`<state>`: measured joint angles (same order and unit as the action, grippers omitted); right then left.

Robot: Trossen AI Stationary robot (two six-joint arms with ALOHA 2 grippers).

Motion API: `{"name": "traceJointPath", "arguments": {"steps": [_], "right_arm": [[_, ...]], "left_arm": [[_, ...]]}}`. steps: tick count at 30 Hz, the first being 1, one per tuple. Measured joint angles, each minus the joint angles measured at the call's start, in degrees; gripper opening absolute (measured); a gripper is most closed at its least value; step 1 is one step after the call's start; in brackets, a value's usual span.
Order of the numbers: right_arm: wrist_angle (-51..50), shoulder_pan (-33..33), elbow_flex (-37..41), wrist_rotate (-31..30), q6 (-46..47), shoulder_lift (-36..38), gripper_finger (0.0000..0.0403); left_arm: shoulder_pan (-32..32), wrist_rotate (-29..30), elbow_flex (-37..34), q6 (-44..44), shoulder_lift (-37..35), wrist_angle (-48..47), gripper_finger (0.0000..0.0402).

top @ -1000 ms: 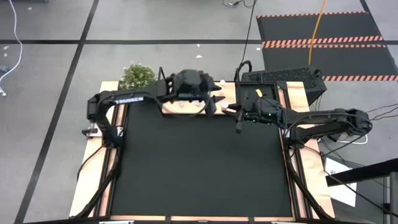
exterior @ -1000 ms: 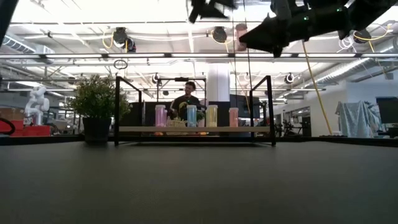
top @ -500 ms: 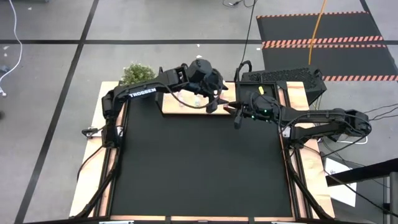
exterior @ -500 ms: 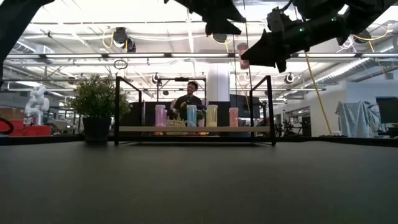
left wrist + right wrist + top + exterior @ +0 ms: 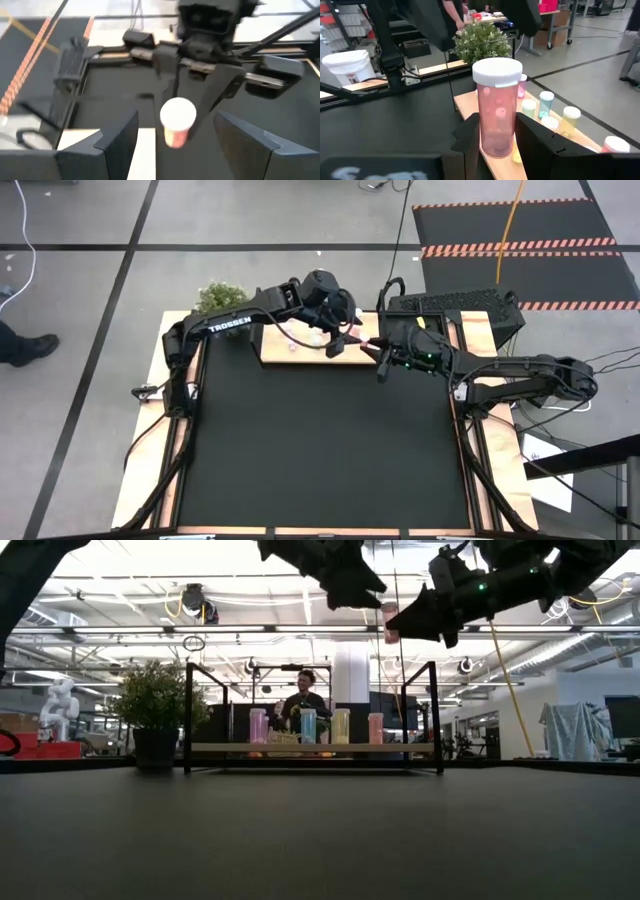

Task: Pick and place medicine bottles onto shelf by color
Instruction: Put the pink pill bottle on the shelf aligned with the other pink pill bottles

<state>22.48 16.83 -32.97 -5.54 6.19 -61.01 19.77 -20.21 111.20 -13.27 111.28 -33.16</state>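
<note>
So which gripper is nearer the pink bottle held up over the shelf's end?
Right. The right gripper is shut on the pink bottle, holding it upright. The left gripper faces it with fingers open on either side, not touching.

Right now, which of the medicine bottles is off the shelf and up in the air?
The pink bottle with the white cap, gripped upright by the right gripper above the shelf. The other bottles stand on the board.
</note>
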Motion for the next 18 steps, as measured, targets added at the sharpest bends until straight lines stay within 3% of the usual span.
{"name": "traceJointPath", "arguments": {"steps": [18], "right_arm": [[0.0, 0.4, 0.0, 1.3, 0.2, 0.0, 0.0114]], "left_arm": [[-0.7, -1.0, 0.0, -3.2, 2.9, 4.4, 0.0257]]}}
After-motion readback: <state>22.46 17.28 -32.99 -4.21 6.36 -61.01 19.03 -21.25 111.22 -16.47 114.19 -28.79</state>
